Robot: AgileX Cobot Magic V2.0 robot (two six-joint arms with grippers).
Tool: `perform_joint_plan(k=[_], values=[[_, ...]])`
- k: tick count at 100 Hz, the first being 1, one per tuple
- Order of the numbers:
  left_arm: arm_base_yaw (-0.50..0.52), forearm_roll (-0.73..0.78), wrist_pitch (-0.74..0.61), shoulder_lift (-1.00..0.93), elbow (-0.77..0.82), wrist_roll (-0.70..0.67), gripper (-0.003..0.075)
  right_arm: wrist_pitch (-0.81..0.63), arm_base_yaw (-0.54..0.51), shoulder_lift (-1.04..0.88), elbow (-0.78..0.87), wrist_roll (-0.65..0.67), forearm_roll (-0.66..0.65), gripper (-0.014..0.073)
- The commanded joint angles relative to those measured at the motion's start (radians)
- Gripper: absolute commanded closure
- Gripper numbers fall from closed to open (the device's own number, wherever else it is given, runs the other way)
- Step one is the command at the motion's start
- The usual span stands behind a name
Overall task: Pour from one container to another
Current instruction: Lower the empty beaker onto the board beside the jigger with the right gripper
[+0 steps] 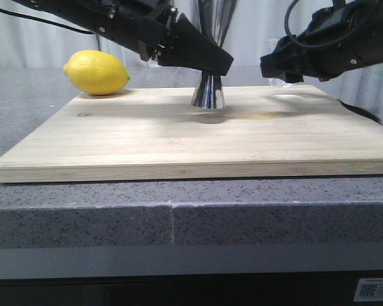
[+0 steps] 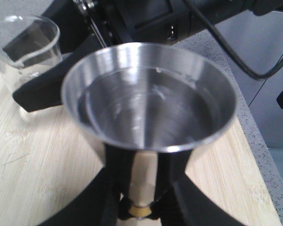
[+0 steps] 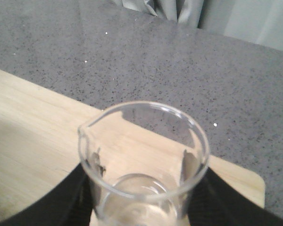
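The steel jigger (image 1: 208, 93) is held just above the wooden board (image 1: 179, 140), its waist clamped by my left gripper (image 1: 217, 64). In the left wrist view its wide upper cup (image 2: 151, 103) seems to hold clear liquid, and the jaws (image 2: 140, 207) press the narrow stem just above the gold band. My right gripper (image 1: 276, 67) is shut on the clear glass beaker (image 3: 144, 155), which is upright with its pouring lip showing and looks nearly empty. The beaker (image 2: 23, 52) stands apart from the jigger, to its right in the front view, where the gripper mostly hides it.
A yellow lemon (image 1: 97, 72) lies at the board's far left corner. The board rests on a grey speckled counter (image 1: 83, 217) whose front edge is close below. A black cord or strap lies at the board's far right. Curtains hang behind.
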Motion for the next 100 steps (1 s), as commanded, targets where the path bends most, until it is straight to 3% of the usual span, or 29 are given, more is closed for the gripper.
perform_joint_plan(k=[1, 32, 100], values=[[-0.011, -0.083, 0.082, -0.051, -0.031, -0.008, 0.0669, -0.127, -0.015, -0.04, 0.008, 0.0, 0.001, 0.0419], [-0.011, -0.083, 0.082, -0.051, -0.031, -0.008, 0.0669, -0.216, -0.071, -0.04, 0.085, 0.0, 0.001, 0.0419], [-0.011, -0.083, 0.082, -0.051, -0.031, -0.01, 0.0669, -0.293, -0.071, 0.041, 0.085, 0.0, -0.001, 0.0419]])
